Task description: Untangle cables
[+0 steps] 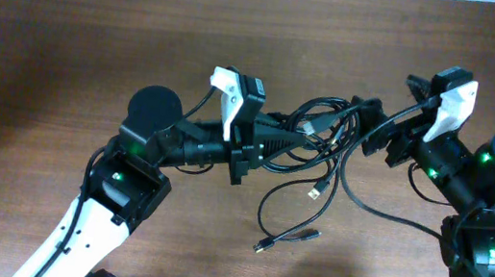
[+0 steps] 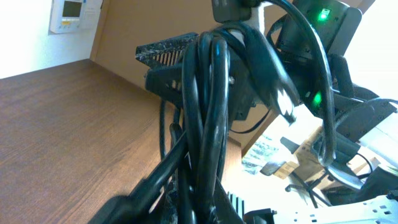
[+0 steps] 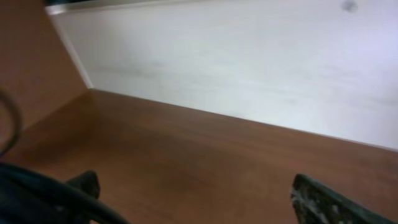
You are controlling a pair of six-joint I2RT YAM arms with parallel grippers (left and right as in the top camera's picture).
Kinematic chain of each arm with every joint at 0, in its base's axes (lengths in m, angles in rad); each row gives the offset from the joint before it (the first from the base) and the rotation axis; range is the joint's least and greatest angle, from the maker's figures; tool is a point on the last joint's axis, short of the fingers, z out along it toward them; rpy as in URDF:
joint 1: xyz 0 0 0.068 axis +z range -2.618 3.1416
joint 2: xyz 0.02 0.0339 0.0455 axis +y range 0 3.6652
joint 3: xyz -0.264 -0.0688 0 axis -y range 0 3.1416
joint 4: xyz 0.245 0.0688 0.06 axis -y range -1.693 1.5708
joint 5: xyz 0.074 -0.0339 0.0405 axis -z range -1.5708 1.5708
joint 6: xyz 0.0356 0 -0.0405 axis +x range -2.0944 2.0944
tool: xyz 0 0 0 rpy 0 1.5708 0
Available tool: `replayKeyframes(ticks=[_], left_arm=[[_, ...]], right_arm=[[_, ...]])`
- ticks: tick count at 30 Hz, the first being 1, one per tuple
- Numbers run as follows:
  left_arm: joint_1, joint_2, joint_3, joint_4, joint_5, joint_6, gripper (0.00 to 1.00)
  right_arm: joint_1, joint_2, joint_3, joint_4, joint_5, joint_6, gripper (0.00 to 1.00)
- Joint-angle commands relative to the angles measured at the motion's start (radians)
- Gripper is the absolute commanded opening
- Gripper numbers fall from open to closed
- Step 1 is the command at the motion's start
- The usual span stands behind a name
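Knotted cables (image 1: 334, 131) at mid-table, clamped in closed left gripper (image 1: 309, 137), loose tails trailing toward near edge; right gripper (image 1: 368, 111) just right of knot, jaws spread wide; table (image 1: 96, 40) open toward left and far edges.

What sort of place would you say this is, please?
Probably an indoor lab or office workspace: a brown wooden table with tangled cables, a plain white wall, and a wall-mounted control panel.
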Motion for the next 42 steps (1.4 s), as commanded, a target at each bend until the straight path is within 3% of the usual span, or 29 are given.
replayKeyframes(ticks=[1,10,16,23,39,42], left_arm=[[-0.005,-0.006,0.006,0.002,0.071,0.055,0.0],[-0.005,-0.006,0.006,0.102,0.114,0.068,0.0],[-0.003,-0.006,0.006,0.125,0.017,0.08,0.0],[0.037,-0.006,0.006,0.126,0.011,0.08,0.0],[0.101,-0.006,0.006,0.117,-0.006,0.081,0.0],[0.101,-0.006,0.006,0.092,-0.006,0.149,0.0]], right_arm=[[-0.003,-0.009,0.013,-0.023,0.223,0.12,1.0],[-0.003,-0.009,0.013,-0.115,0.298,0.135,0.99],[-0.003,-0.009,0.013,-0.163,0.31,0.135,0.99],[-0.003,-0.011,0.013,-0.195,0.33,0.134,0.99],[-0.003,-0.015,0.013,-0.193,0.128,0.119,0.99],[-0.003,-0.032,0.013,-0.186,0.018,0.049,0.98]])
